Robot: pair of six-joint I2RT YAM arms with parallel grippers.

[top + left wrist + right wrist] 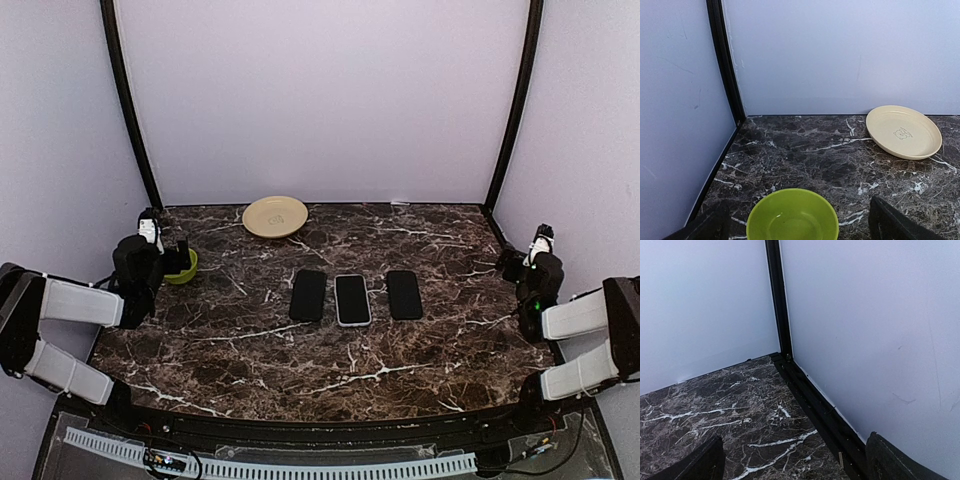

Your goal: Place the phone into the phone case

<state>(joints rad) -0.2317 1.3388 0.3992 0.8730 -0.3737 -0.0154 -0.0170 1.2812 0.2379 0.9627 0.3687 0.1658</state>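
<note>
Both hands sit back at the sides of the frame in the top view, the left hand (pixel 165 250) at mid-left over a green bowl (pixel 182 266) and the right hand (pixel 527 258) at mid-right, each with fingers spread wide in its own wrist view and nothing between them. Three flat dark slabs lie side by side at the centre of the marble surface (pixel 330 370), close together but apart: a left slab (pixel 308 295), a middle slab (pixel 352 299) with a pale rim, and a right slab (pixel 404 294). Which is phone and which is case I cannot tell at this size; the pale rim may be a case edge. So whether a phone already sits in its case stays unsettled. A cream plate (pixel 275 216) rests at upper centre.
</note>
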